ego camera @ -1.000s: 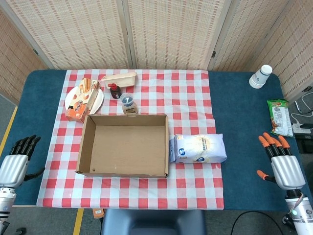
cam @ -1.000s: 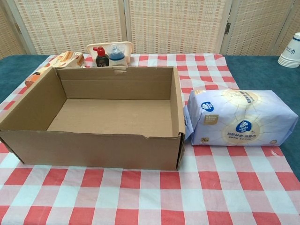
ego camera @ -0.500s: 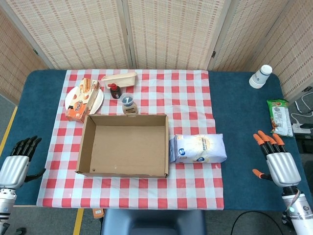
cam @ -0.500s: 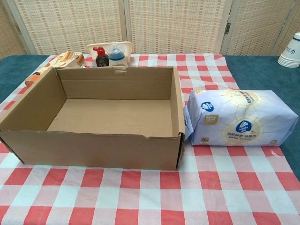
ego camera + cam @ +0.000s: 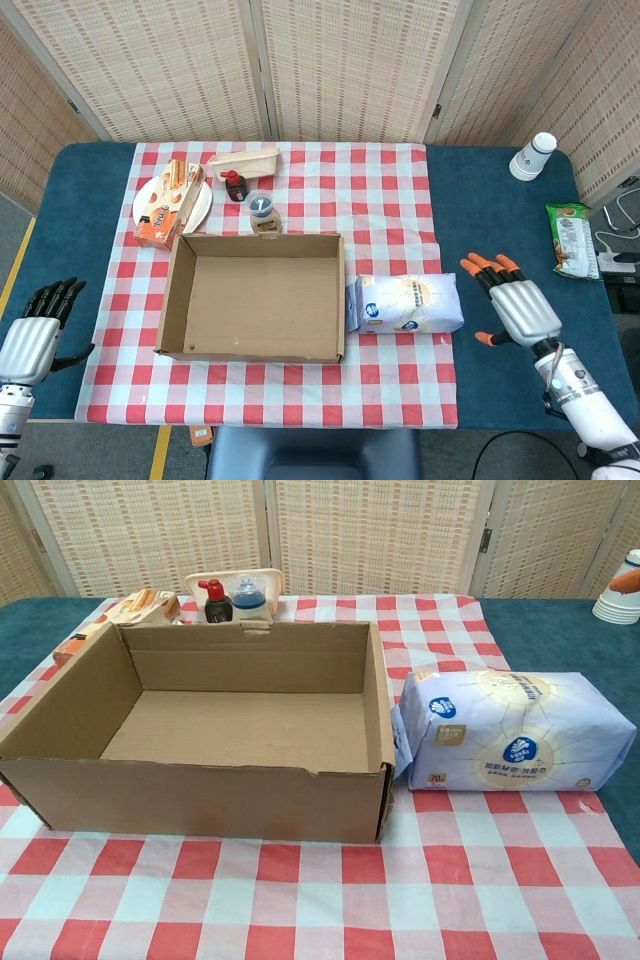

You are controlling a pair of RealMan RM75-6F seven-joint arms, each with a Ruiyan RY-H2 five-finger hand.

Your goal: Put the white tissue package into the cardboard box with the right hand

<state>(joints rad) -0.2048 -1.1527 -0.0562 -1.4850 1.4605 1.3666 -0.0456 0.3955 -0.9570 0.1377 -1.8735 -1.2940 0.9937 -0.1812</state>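
Note:
The white tissue package (image 5: 408,303) lies on the checked cloth just right of the empty cardboard box (image 5: 253,297); the chest view shows the package (image 5: 512,730) nearly against the box (image 5: 200,730) wall. My right hand (image 5: 517,305) hovers to the right of the package with fingers spread and nothing in it, a short gap between them. An orange fingertip (image 5: 627,580) of it peeks in at the chest view's right edge. My left hand (image 5: 33,335) stays at the table's near-left corner, fingers apart and empty.
Behind the box stand a plate with a snack box (image 5: 170,200), a small dark bottle (image 5: 235,186), a jar (image 5: 262,206) and a wooden tray (image 5: 243,160). Paper cups (image 5: 533,156) and a green packet (image 5: 570,238) sit at the far right.
My right hand has moved left and forward from the table's right edge toward the tissue package. The left hand, the package and the box have not moved.

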